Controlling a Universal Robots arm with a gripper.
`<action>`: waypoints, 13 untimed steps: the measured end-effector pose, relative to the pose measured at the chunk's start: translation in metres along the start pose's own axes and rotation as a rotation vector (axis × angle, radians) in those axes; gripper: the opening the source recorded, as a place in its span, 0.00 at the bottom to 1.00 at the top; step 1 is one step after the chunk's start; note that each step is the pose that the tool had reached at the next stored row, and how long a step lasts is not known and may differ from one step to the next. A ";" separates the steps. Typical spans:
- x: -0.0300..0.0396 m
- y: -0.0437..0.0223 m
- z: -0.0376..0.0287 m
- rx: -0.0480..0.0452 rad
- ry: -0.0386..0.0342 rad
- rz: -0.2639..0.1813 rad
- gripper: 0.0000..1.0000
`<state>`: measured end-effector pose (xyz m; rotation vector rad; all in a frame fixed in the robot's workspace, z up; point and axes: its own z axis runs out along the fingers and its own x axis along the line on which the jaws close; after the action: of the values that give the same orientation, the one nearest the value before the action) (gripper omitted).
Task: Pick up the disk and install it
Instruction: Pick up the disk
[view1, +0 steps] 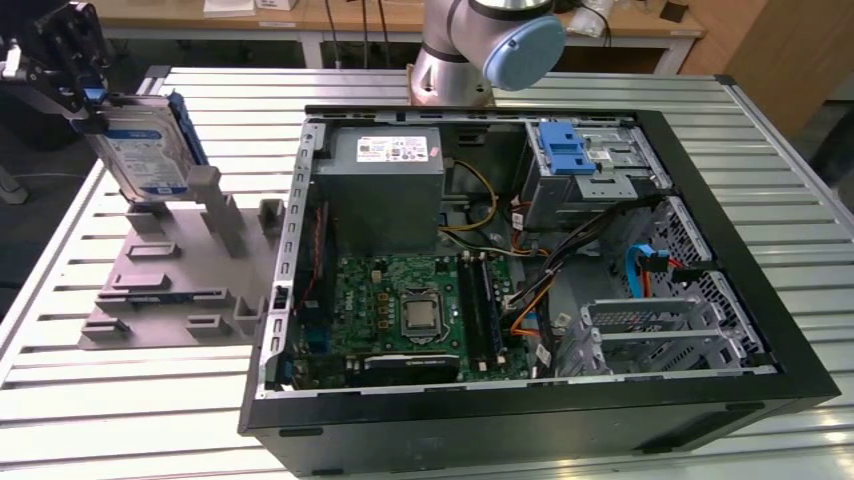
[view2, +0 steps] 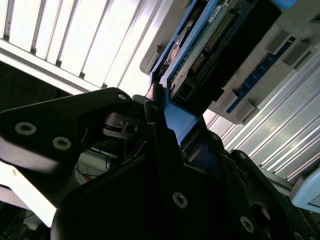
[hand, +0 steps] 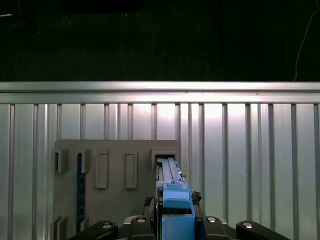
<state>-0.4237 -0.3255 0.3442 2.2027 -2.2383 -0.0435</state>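
Clamped in the claw (view1: 91, 105): the disk (view1: 144, 150), gripped tight at its upper, blue-framed end. Hangs from the claw nearly upright, a little tilted, white and blue label turned to the exterior view. Directly below the claw, a grey holder (view1: 174, 265) with slots and posts, lying flat on the slatted bench (view1: 134, 400). Lower edge of the disk right at the holder's slots; cannot tell whether touching or just clear of them.

In the second wrist view, black fingers (view2: 160, 145) clenched on either side of the blue frame at the claw (view2: 182, 132), with the disk (view2: 210, 45) reaching away from it, circuit board and connector side showing.

In the first wrist view, disk (hand: 169, 172) edge-on, straight out from the claw (hand: 176, 225), far end over a corner slot of the holder (hand: 115, 200); bench (hand: 250, 150) slats beyond.

Well apart from the claw, toward the exterior view's right: a case (view1: 534, 425) with its side panel off, on the same bench. Inside it, nearest the claw, a power supply (view1: 387, 165); beside that a motherboard (view1: 407, 310); farther off, a blue latch (view1: 567, 150) on the drive cage. Arm base (view1: 467, 50) behind the case, about level with the claw. Disk not yet in the case.
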 end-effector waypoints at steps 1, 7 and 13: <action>0.0000 0.0000 0.0000 0.0000 -0.0003 0.000 0.37; 0.0000 0.0000 -0.0002 0.0000 -0.0013 0.000 0.37; -0.0001 0.0001 -0.0054 0.0000 -0.0012 0.000 0.37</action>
<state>-0.4237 -0.3255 0.3496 2.2033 -2.2388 -0.0449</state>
